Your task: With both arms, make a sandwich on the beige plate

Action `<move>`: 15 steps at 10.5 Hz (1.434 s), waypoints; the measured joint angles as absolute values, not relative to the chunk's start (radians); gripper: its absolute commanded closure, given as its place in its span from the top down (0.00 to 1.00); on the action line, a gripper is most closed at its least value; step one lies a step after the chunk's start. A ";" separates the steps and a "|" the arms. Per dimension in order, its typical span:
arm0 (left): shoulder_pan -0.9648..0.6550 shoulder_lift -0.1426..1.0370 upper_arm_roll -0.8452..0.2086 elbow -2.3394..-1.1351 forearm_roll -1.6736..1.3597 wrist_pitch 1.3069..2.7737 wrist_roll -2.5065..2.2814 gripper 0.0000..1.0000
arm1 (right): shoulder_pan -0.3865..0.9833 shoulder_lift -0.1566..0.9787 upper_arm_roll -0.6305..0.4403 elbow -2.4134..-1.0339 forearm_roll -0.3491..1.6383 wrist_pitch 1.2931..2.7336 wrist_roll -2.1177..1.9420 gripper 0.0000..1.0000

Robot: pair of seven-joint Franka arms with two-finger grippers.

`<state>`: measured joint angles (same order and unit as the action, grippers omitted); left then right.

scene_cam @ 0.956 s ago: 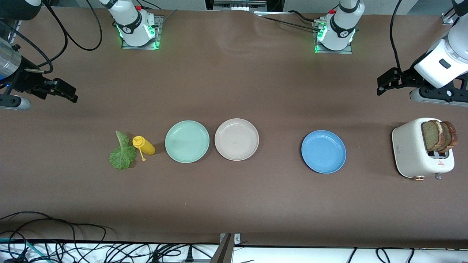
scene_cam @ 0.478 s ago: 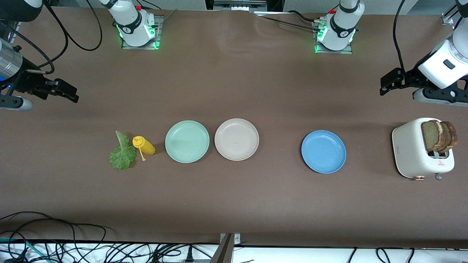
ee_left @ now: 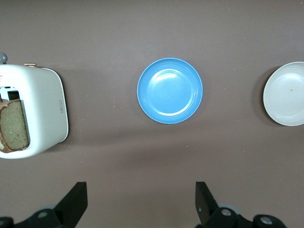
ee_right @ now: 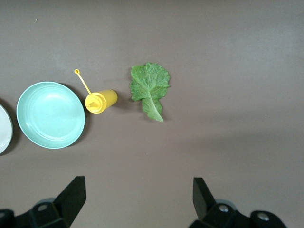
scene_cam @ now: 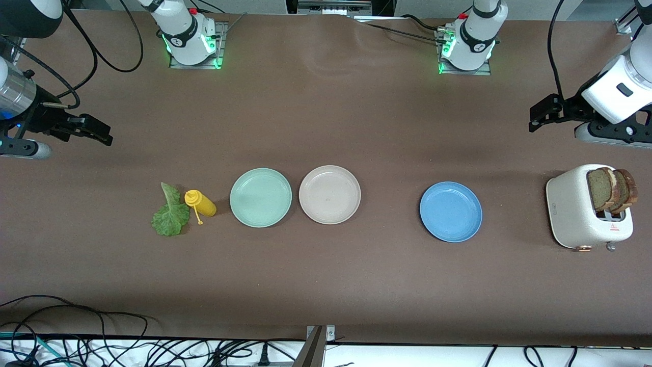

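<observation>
1. Since the earlier frames we see the right hand (scene_cam: 102, 136) has hardly moved, and the left hand (scene_cam: 537, 113) has stayed about where it was; nothing on the brown tabletop (scene_cam: 326, 285) has shifted.
2. Our right hand hangs over bare tabletop at the right arm's end, its fingers (ee_right: 71, 197) spread wide and holding nothing.
3. Our left hand hangs over bare tabletop at the left arm's end, fingers (ee_left: 76, 204) likewise spread and empty.
4. The round pale beige plate (scene_cam: 329, 194) lies empty mid-row, well apart from both hands, just beside the round mint-green plate (scene_cam: 261, 197).
5. The round blue plate (scene_cam: 451, 211) sits toward the left arm's end, apart from the beige one.
6. Two brown bread slices (scene_cam: 610, 189) stand upright in the white toaster (scene_cam: 580, 216) near the left hand.
7. The ruffled green lettuce leaf (scene_cam: 170, 214) lies flat beside a tipped yellow squeeze bottle (scene_cam: 201, 203), between the mint-green plate and the right hand's end.
</observation>
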<state>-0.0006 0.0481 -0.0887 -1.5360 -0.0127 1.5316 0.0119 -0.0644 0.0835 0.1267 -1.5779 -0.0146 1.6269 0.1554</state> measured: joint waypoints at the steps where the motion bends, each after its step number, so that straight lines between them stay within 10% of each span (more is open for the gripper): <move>1: -0.001 0.048 -0.089 -1.536 -0.013 1.532 0.012 1.00 | -0.064 0.084 0.127 -1.578 -0.015 1.624 0.155 1.00; 15: -0.014 0.049 -0.098 -1.538 -0.016 1.539 0.011 1.00 | -0.066 0.093 0.127 -1.529 -0.014 1.547 0.153 1.00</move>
